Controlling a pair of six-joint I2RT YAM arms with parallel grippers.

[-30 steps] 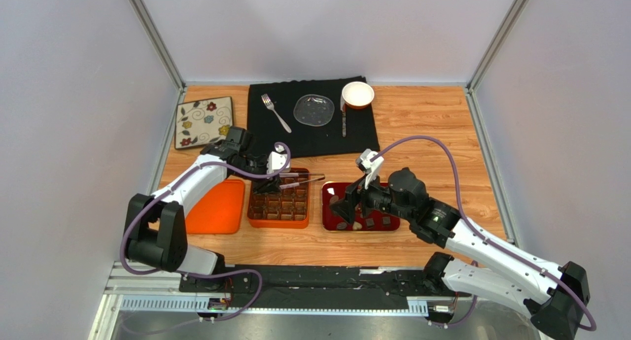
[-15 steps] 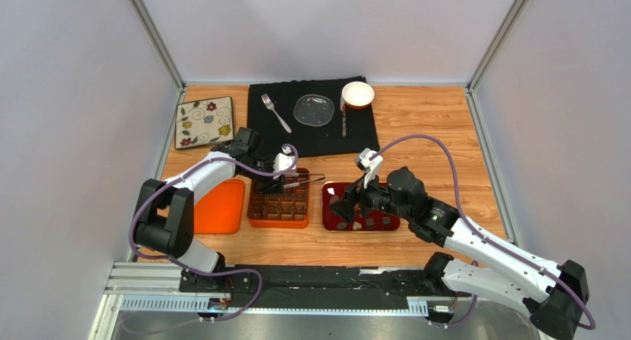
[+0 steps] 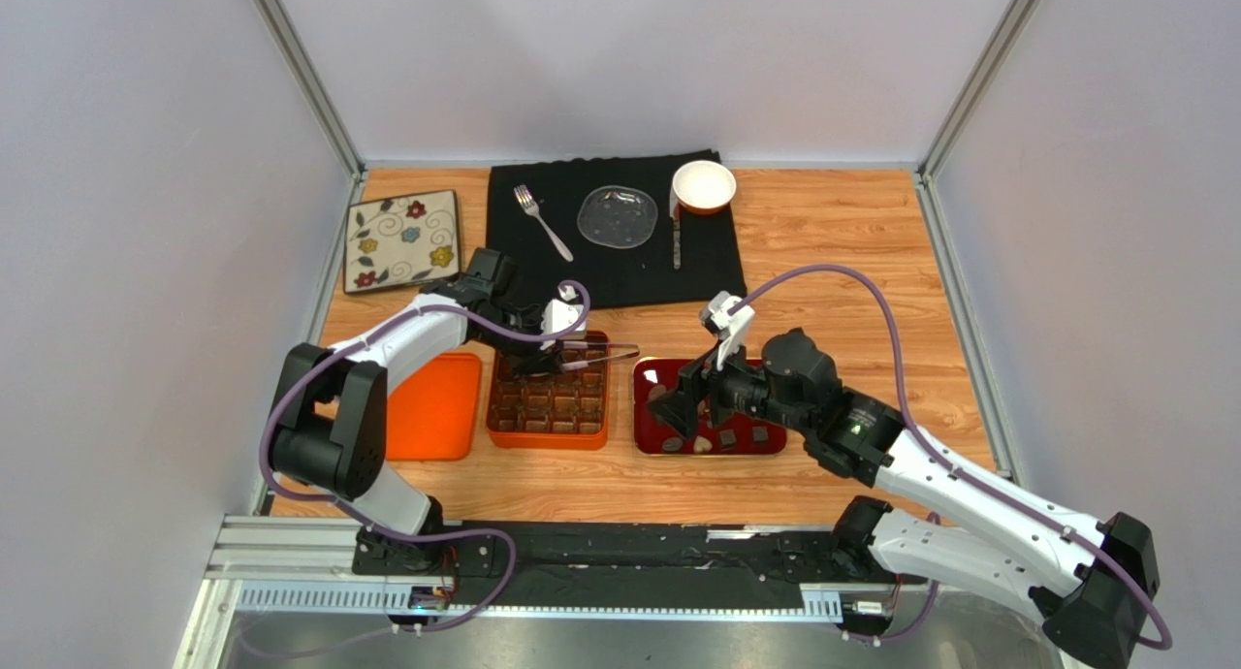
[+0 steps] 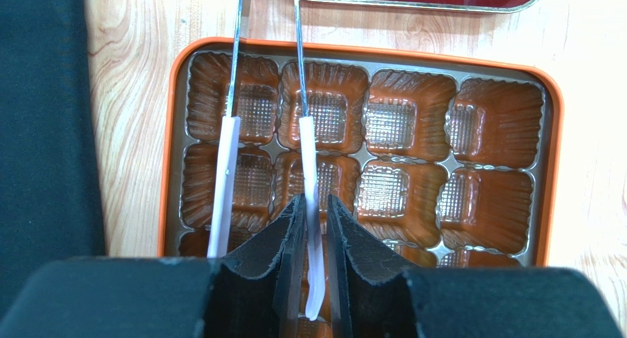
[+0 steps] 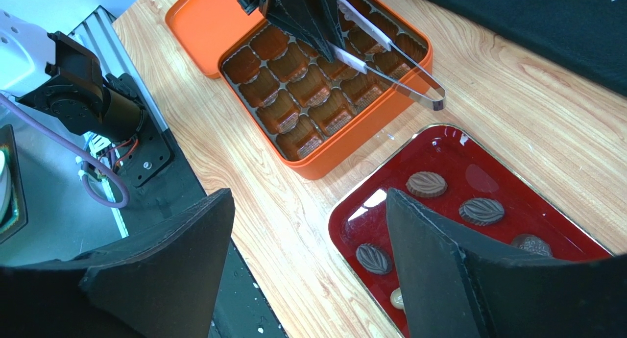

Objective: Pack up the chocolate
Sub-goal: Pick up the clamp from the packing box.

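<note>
Several brown chocolates lie in a red tray, which also shows in the top view. An orange box with empty moulded compartments stands left of it; its rim shows in the left wrist view. My left gripper is shut on one white-tipped arm of metal tongs, held over the box with the joined end toward the tray; from above the gripper is at the box's far edge. The tongs' tips hold nothing. My right gripper is open and empty above the tray's left edge.
An orange lid lies left of the box. At the back a black cloth carries a fork, a glass plate, a knife and a white bowl. A floral plate lies far left.
My left arm has swung a little to the right, its elbow drawing in, with the tongs staying over the box's far edge. The right arm has not moved.
</note>
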